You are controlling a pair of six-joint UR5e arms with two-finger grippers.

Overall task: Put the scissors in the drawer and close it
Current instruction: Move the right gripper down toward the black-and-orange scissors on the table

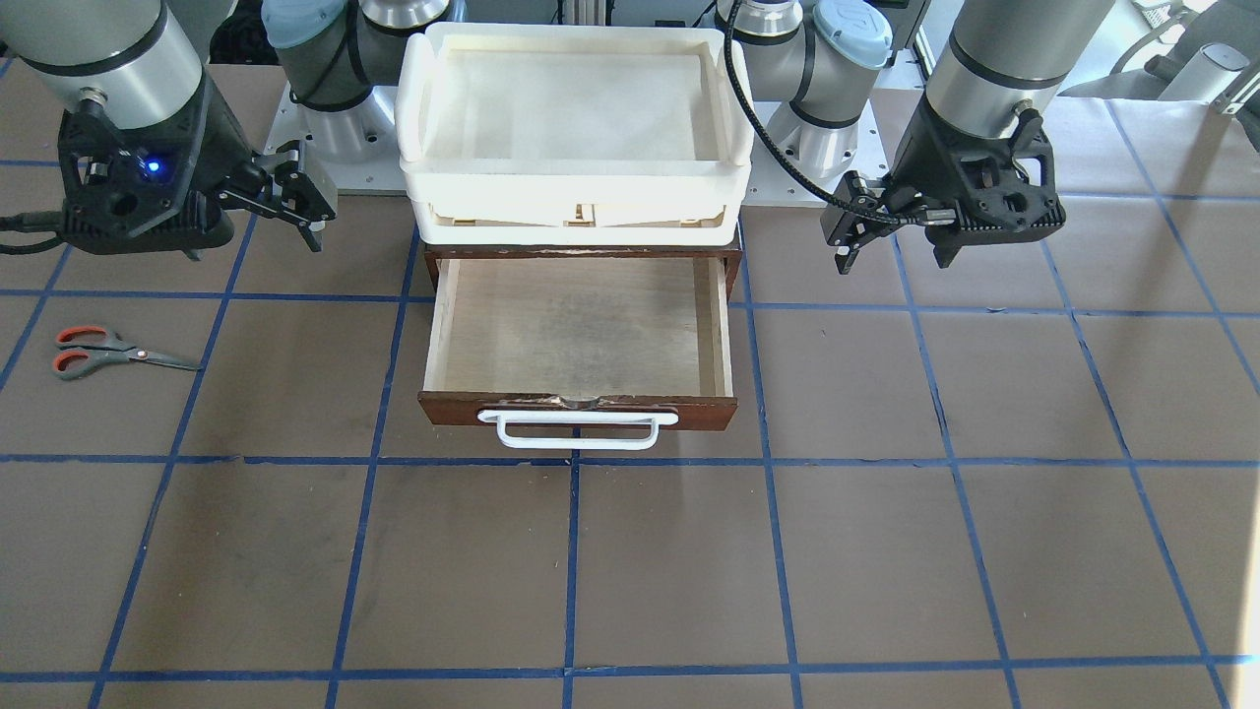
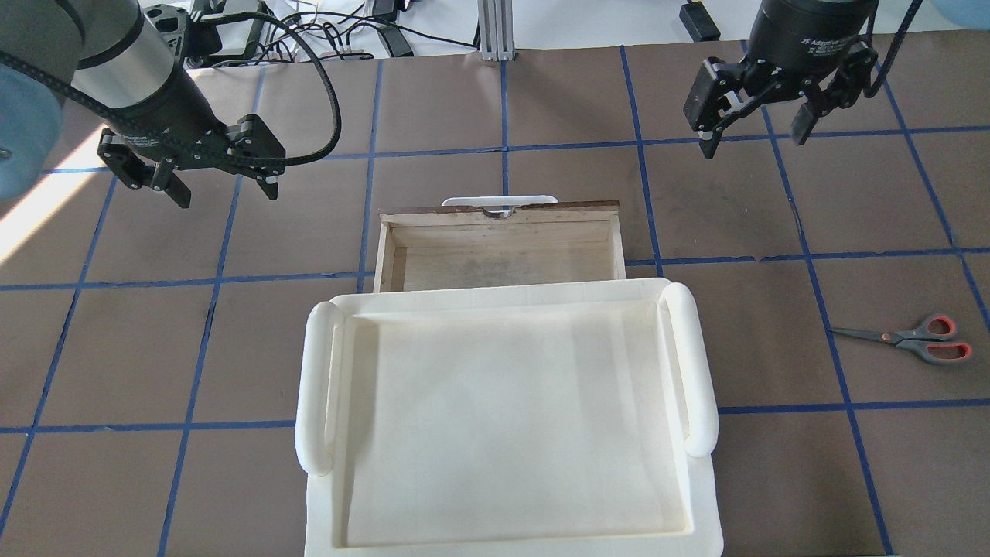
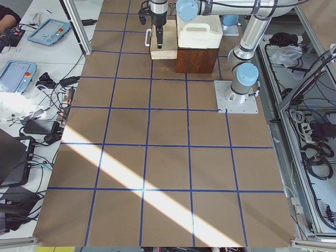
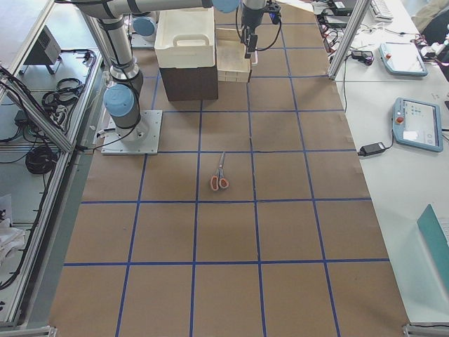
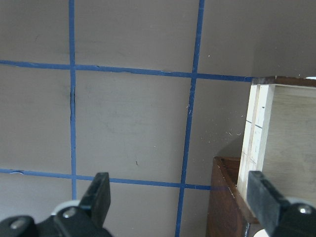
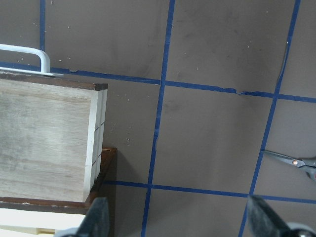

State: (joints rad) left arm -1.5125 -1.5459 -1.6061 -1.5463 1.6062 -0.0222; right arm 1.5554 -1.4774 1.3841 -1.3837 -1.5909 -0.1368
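The scissors [image 1: 118, 354], with red-orange and grey handles, lie flat on the brown table on my right side. They also show in the overhead view [image 2: 913, 339], the right side view [image 4: 219, 174], and their blade tip in the right wrist view [image 6: 291, 160]. The dark brown drawer [image 1: 581, 330] is pulled open with its pale inside empty and its white bar handle [image 1: 576, 430] toward the far side; it also shows in the overhead view [image 2: 503, 246]. My right gripper [image 2: 754, 128] is open and empty, hovering beyond the scissors. My left gripper [image 2: 220, 182] is open and empty, left of the drawer.
Stacked cream-white plastic trays [image 2: 503, 418] sit on top of the drawer cabinet and cover the drawer's back part. Blue tape lines grid the brown table. The arm bases [image 1: 335, 138] stand behind the cabinet.
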